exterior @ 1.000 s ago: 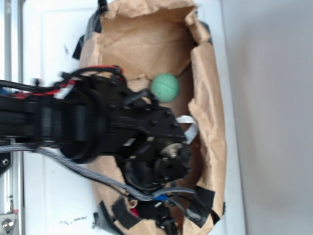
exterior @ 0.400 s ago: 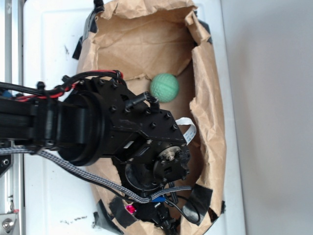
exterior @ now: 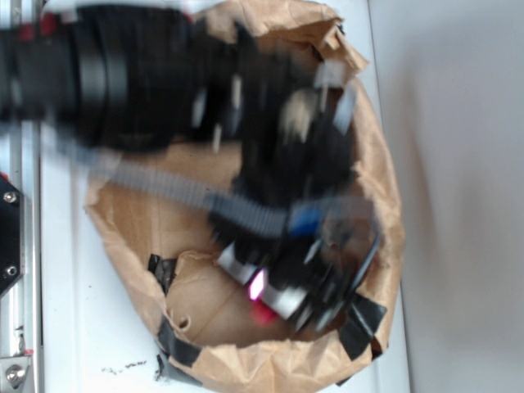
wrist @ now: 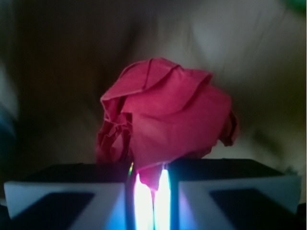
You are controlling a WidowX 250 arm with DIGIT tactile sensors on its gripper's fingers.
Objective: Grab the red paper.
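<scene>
Brown paper bag [exterior: 246,360] below; gripper [wrist: 149,184] nearly shut, pinching red paper [wrist: 165,120] by bottom corner between fingers [wrist: 67,194]. Thin grip, could slip.

You saw the red paper [wrist: 163,122]: matt, creased, crumpled | paper bag [exterior: 139,221]: tan kraft paper, rough, wrinkled, with glossy black tape [exterior: 360,323] | gripper [wrist: 148,201]: fingers [wrist: 62,194] looked like smooth plastic.

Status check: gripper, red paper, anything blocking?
Gripper shut on red paper, a fold pinched between the fingers. Paper bag all around the arm. Exterior view motion-blurred; no obstruction seen.
</scene>
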